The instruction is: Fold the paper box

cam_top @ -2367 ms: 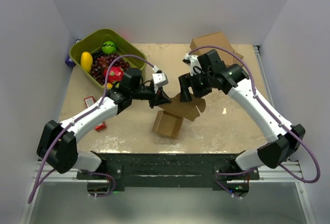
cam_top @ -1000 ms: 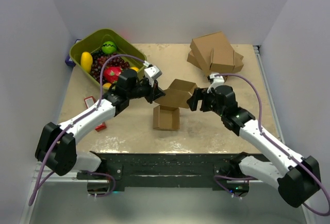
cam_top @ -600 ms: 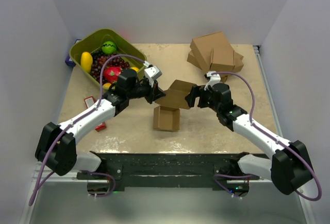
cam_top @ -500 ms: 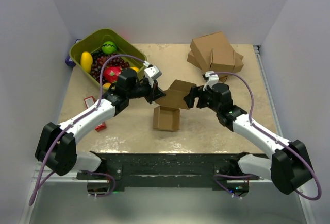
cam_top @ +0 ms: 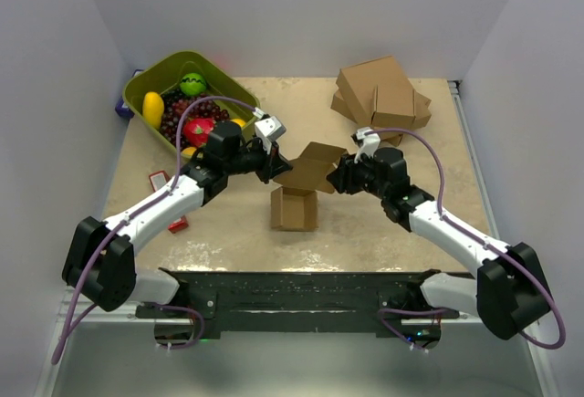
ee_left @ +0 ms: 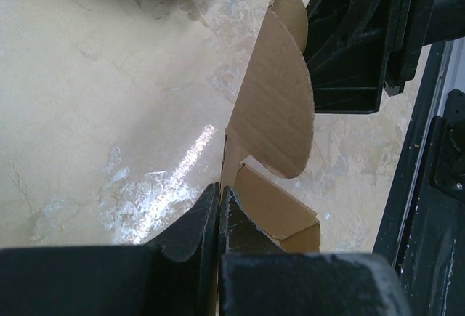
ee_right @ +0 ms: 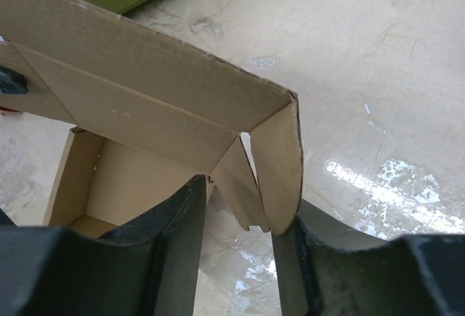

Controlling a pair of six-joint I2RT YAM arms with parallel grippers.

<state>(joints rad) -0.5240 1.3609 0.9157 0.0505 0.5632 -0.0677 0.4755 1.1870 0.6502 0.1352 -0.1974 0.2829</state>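
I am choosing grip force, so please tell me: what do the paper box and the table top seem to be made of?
The paper box: brown kraft cardboard, matte; raw edges and sharp creases show it. The table: beige, mottled, glossy top, since light glares on it; stone or laminate, I cannot tell.

L arm stretched fwd-right across table, L gripper (cam_top: pixel 274 165) pinched tight, fingers (ee_left: pixel 192 225) together on edge of paper box (cam_top: pixel 297 208). R arm reaches fwd-left, elbow low. R gripper (cam_top: pixel 336 178) faces L one, jaws partway apart, gap visible.
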